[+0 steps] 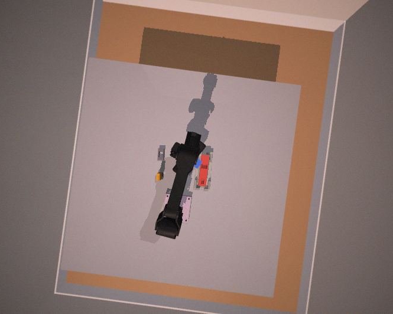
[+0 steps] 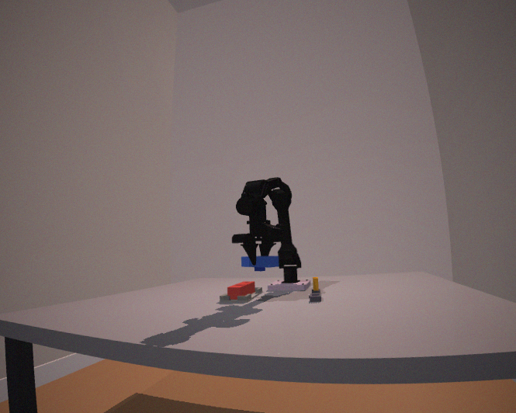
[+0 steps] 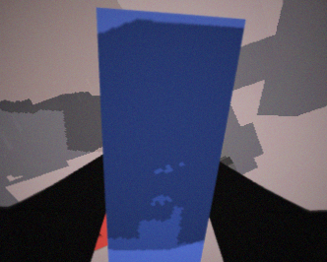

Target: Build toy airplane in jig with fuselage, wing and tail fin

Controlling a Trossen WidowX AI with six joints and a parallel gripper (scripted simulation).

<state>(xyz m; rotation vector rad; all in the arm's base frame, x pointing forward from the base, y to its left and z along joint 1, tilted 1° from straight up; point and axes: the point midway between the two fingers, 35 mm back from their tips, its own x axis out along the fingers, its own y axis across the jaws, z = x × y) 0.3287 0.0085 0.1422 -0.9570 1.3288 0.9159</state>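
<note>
The red fuselage (image 1: 203, 174) (image 2: 240, 290) lies in the grey cradle (image 1: 206, 188) (image 2: 244, 298); two sockets show on its top, both uncovered. A red sliver of it shows at the lower left of the wrist view. My gripper (image 2: 259, 261) (image 3: 158, 161) is shut on the blue wing (image 1: 198, 163) (image 2: 269, 261) (image 3: 162, 98). The wing is held level, above the table and higher than the fuselage, with its tab (image 2: 259, 268) pointing down. From above, the arm hides most of the wing and the fingers. The orange tail fin (image 1: 158, 176) (image 2: 315, 284) stands upright at the other side, apart from the fuselage.
A small grey holder (image 1: 161, 157) (image 2: 315, 298) with a hole stands near the tail fin. The pink base plate (image 1: 187, 211) (image 2: 278, 287) lies under the arm (image 1: 179, 185) (image 2: 284, 222), between fin and cradle in the exterior view. The table (image 1: 240, 236) (image 2: 404, 319) carries everything.
</note>
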